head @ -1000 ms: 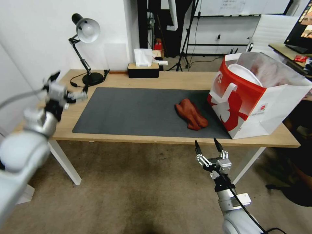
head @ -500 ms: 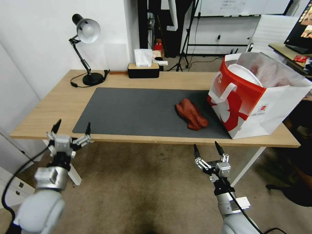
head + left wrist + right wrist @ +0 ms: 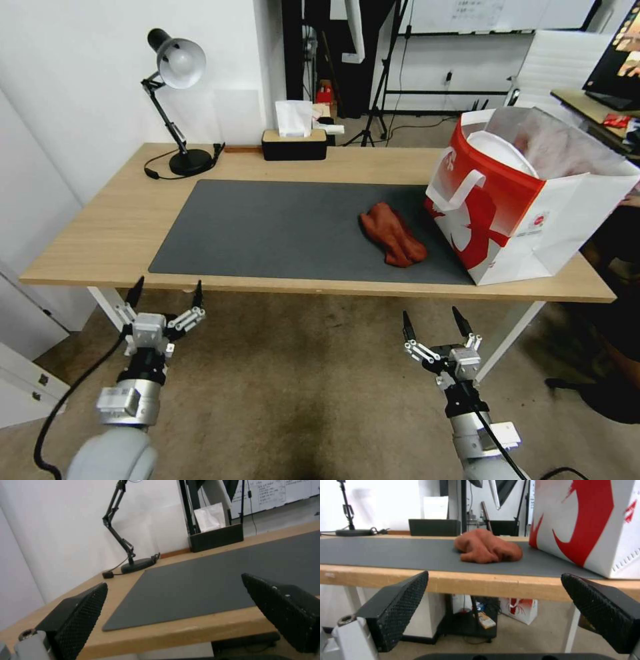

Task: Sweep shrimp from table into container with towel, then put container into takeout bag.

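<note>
The rust-red towel [image 3: 392,235] lies crumpled on the dark grey mat [image 3: 280,230] of the wooden table [image 3: 100,233], just left of the red and white takeout bag [image 3: 527,200]. The white container [image 3: 501,152] sits tilted inside the bag. The shrimp are hidden. In front of the table's front edge, my left gripper [image 3: 167,293] is open and empty at the left. My right gripper [image 3: 433,321] is open and empty in front of the towel. The right wrist view looks over the table edge [image 3: 486,583] at the towel [image 3: 486,546] and bag [image 3: 586,522].
A black desk lamp [image 3: 179,100] and a tissue box [image 3: 294,140] stand at the table's back. White table legs [image 3: 133,340] flank the floor under my grippers. A small red and white bag [image 3: 516,610] lies under the table.
My left arm came down from above the table's left end to just in front of its front edge. My right gripper sank a little. Towel and bag have not moved.
</note>
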Controlling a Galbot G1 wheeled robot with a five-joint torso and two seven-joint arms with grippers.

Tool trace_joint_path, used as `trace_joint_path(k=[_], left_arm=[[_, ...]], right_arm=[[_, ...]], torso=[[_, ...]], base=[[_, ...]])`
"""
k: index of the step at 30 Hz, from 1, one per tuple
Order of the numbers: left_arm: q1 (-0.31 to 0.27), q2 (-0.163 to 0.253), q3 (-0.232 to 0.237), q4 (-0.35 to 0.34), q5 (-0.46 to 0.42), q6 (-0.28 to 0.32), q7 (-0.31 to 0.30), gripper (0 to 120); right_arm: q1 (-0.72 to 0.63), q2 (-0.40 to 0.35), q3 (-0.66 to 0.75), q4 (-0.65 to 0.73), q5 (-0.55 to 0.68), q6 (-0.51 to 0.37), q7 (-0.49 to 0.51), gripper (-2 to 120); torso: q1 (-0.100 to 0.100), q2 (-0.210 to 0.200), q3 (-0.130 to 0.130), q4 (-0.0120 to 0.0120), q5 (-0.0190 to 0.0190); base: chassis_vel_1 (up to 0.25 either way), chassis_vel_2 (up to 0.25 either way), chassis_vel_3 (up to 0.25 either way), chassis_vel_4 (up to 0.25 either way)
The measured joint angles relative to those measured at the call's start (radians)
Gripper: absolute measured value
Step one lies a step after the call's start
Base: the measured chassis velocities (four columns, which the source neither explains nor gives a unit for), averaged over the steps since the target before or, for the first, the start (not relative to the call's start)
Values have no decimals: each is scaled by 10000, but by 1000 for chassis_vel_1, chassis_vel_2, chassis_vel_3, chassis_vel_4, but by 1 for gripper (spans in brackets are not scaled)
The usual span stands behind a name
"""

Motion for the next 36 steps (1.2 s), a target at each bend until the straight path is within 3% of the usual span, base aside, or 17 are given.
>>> trace_joint_path(k=[17,36], left_arm=[[-12,-129,370,510,182,-434,316,100],[-29,-100,302,525,122,-454,389,100]], right_arm=[[-106,95,78,-152,-148,32,182,100],[-75,96,87,-201,-154,-18,214,100]], torso=[[0,0,0,0,1],[0,0,0,0,1]], base=[[0,0,0,0],[0,0,0,0]])
